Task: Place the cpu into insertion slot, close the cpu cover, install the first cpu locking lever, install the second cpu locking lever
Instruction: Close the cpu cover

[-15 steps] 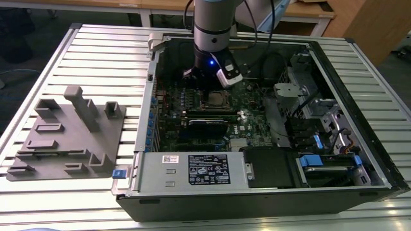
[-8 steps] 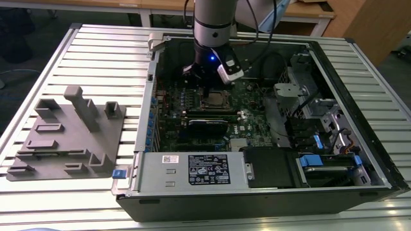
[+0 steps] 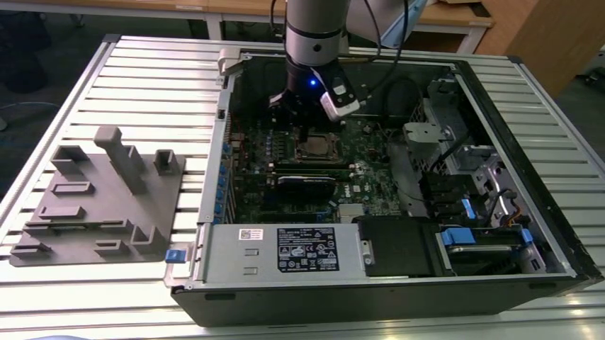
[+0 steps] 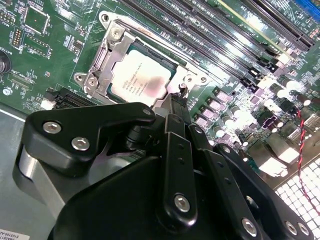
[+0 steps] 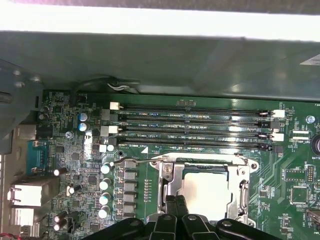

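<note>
The cpu (image 4: 137, 80) within the cpu cover (image 4: 102, 57), long slots (image 4: 200, 35) just beside.

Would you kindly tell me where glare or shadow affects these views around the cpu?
In the first wrist view the case rim is blown out white and the cpu looks washed pale; in the second wrist view glare whitens the memory slots beyond the dark tool; in the exterior view the motherboard lies in shade, a blue light glowing on the arm.

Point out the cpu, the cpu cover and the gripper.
the cpu (image 4: 137, 80): second wrist view, silver top's middle.
the cpu cover (image 4: 106, 60): second wrist view, frame's side strip.
the gripper (image 4: 176, 102): second wrist view, between fingertips.
</note>
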`<state>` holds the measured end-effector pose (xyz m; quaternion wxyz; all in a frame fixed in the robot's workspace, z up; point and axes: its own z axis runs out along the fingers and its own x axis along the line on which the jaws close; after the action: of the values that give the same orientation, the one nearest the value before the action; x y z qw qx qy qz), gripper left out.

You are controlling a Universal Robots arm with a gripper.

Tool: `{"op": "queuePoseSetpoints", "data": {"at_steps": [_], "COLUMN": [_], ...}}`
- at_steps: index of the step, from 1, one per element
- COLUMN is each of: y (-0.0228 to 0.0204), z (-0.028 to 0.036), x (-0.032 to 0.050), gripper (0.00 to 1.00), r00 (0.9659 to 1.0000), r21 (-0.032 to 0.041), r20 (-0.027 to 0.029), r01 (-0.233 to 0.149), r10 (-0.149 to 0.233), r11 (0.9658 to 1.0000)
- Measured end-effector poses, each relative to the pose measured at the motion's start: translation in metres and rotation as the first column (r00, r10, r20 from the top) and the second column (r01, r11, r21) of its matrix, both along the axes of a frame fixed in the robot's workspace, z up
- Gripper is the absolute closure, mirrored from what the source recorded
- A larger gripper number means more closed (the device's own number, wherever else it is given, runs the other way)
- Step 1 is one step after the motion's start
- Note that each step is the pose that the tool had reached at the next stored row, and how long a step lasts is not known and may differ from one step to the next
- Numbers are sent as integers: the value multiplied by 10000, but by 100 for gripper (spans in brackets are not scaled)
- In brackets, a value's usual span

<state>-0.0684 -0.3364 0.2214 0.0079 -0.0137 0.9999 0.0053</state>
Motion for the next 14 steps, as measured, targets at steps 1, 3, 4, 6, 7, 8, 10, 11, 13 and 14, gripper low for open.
{"op": "queuePoseSetpoints", "data": {"at_steps": [1, 3, 4, 6, 7, 8, 10, 11, 13, 14], "y": [0, -1, 0, 0, 0, 0, 0, 0, 0, 0], "z": [2, 9, 12, 21, 26, 29, 30, 31, 33, 35], "x": [0, 0, 0, 0, 0, 0, 0, 0, 0, 0], "gripper": [89, 89, 89, 89, 89, 89, 89, 89, 89, 89], "r00": [10000, 10000, 10000, 10000, 10000, 10000, 10000, 10000, 10000, 10000], "r21": [0, -3, -1, -1, 0, 1, 0, 1, -1, -2], "r20": [0, -2, -1, -1, 0, 0, 0, 0, -1, -2], "r01": [0, 0, 0, 0, 0, 0, 1, 0, 0, 0], "r10": [0, 0, 0, 0, 0, 0, -1, 0, 0, 0], "r11": [10000, 10000, 10000, 10000, 10000, 10000, 10000, 10000, 10000, 10000]}}
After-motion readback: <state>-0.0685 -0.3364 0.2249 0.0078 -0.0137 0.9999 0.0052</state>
